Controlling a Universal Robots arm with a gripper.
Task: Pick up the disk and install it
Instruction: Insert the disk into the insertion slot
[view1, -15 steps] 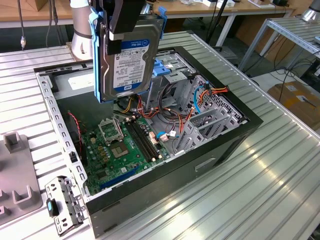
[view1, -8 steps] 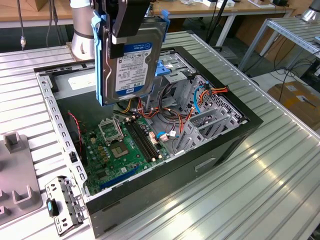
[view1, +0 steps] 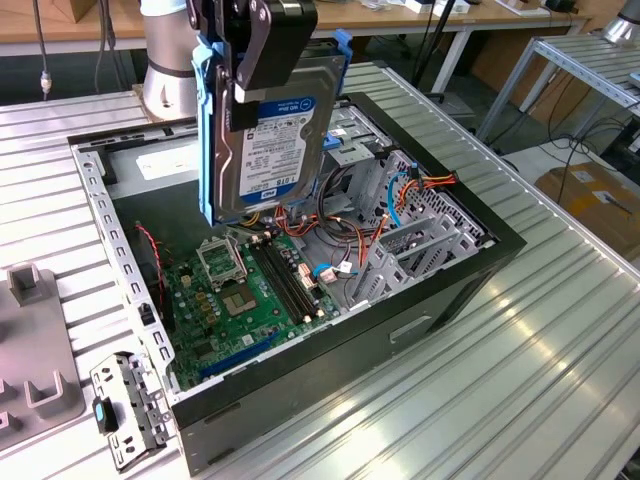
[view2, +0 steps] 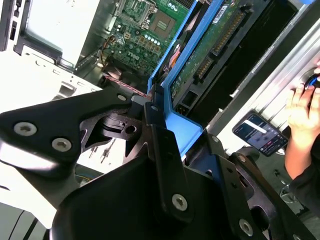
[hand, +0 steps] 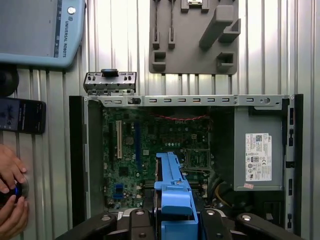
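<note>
the gripper (view1: 250, 80) sits in the upper middle of the exterior view, its jaws clamped on the top end of the disk (view1: 265, 140). the disk hangs upright, label facing the camera, blue rails down both sides. it is above the open computer case (view1: 480, 250), over the green board (view1: 245, 290), and touches nothing below.

the main risk, as i judge it, is the grip. the disk is held by one end only, so a jolt could let it swing or slip, and it would fall straight onto the board. in the second wrist view a blue rail (view2: 175, 117) runs right between the black fingers (view2: 165, 150); a hold on plastic may flex.

the loose red and orange cables (view1: 350, 225) lie just beside the disk's lower edge and could snag a rail or be pinched under it. the metal cage (view1: 355, 130) stands to the right of it, and a tilted disk could jam on its edge. a person's hand (hand: 11, 172) rests outside the case, beside a phone (hand: 20, 115), close enough to watch.
</note>
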